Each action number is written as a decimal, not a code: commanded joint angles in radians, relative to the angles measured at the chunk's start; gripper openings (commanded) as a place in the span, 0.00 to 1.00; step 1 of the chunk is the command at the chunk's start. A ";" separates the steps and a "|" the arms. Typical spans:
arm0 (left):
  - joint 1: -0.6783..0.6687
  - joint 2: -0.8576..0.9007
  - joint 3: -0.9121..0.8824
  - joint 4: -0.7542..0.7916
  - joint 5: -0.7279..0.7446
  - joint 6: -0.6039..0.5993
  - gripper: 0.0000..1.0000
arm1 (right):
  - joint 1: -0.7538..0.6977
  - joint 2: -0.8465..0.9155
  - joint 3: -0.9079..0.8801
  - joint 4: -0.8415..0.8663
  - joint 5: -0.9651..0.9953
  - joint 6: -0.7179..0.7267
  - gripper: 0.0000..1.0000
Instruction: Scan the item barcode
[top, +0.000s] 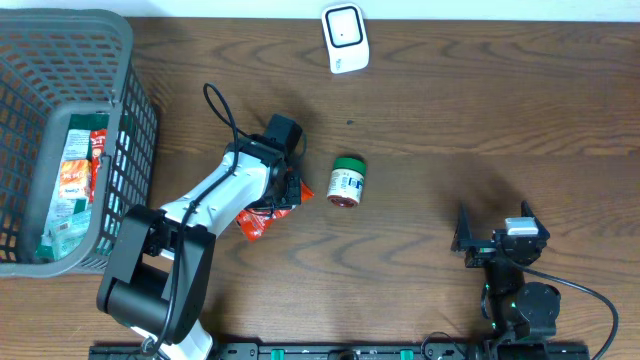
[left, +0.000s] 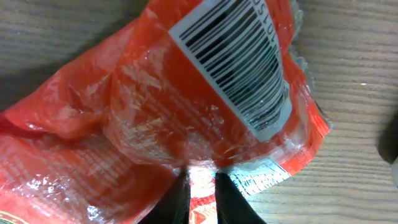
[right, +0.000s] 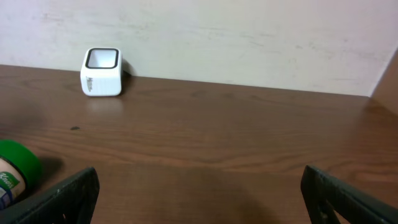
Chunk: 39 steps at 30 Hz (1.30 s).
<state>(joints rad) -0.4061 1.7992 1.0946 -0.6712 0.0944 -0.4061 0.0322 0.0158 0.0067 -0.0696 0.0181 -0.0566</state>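
A red plastic snack packet (top: 256, 222) lies on the wooden table, mostly under my left arm. In the left wrist view the packet (left: 143, 112) fills the frame, with its white barcode label (left: 239, 62) facing the camera. My left gripper (top: 290, 190) is slightly open over the packet, and its dark fingertips (left: 200, 190) stand a little apart. The white scanner (top: 345, 38) stands at the table's far edge, also in the right wrist view as a small white box (right: 101, 71). My right gripper (top: 495, 225) rests wide open near the front right, holding nothing (right: 199, 199).
A green-lidded jar (top: 347, 182) lies on its side just right of the left gripper, and its lid shows at the left edge of the right wrist view (right: 15, 171). A grey mesh basket (top: 130, 120) with more packets stands at the left.
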 joint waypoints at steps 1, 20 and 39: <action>0.004 0.004 0.005 -0.013 -0.034 0.040 0.17 | 0.000 -0.003 -0.001 -0.003 -0.001 -0.009 0.99; 0.191 -0.073 0.067 -0.093 -0.076 0.054 0.24 | 0.000 -0.003 -0.001 -0.003 -0.001 -0.009 0.99; 0.192 -0.022 -0.028 -0.175 0.070 0.032 0.25 | 0.000 -0.003 -0.001 -0.003 -0.001 -0.009 0.99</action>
<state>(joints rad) -0.2131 1.7859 1.0657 -0.8238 0.0795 -0.3668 0.0322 0.0158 0.0063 -0.0700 0.0181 -0.0566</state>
